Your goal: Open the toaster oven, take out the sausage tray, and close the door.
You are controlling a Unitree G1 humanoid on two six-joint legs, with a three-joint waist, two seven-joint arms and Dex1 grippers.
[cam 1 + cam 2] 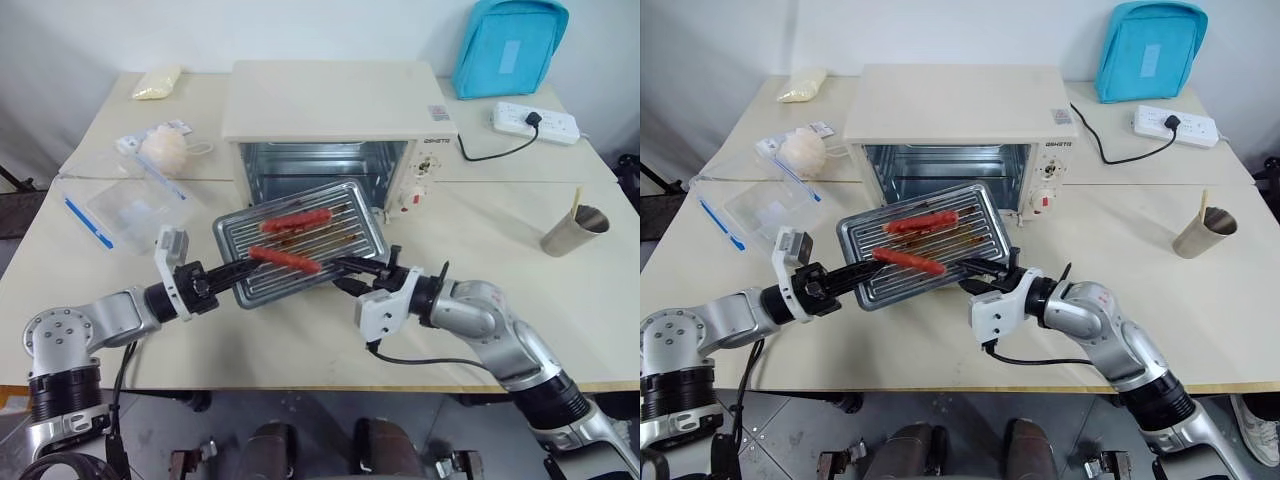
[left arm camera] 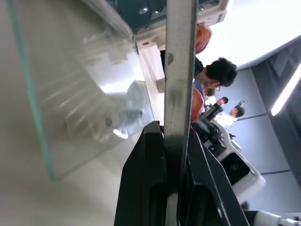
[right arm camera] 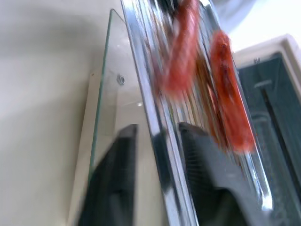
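Hovering out in front of the open toaster oven (image 1: pixel 335 120), the sausage tray (image 1: pixel 300 240) was pinched by the left gripper (image 1: pixel 222 281) while the right gripper (image 1: pixel 352 273) straddled its near-right rim with fingers apart, so setting it down came next, I reckoned.

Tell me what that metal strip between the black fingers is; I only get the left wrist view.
Observer: It's the rim of the sausage tray. The left hand is shut on one end and holds it in the air.
Operator: Is there food on it?
Observer: Yes, red sausages lie across its bars.
Operator: Does anything hold the other end?
Observer: The right hand is there. Its fingers sit on either side of the rim, with a gap showing on one side.
Operator: Where's the oven?
Observer: The toaster oven stands just behind the tray, its front open.
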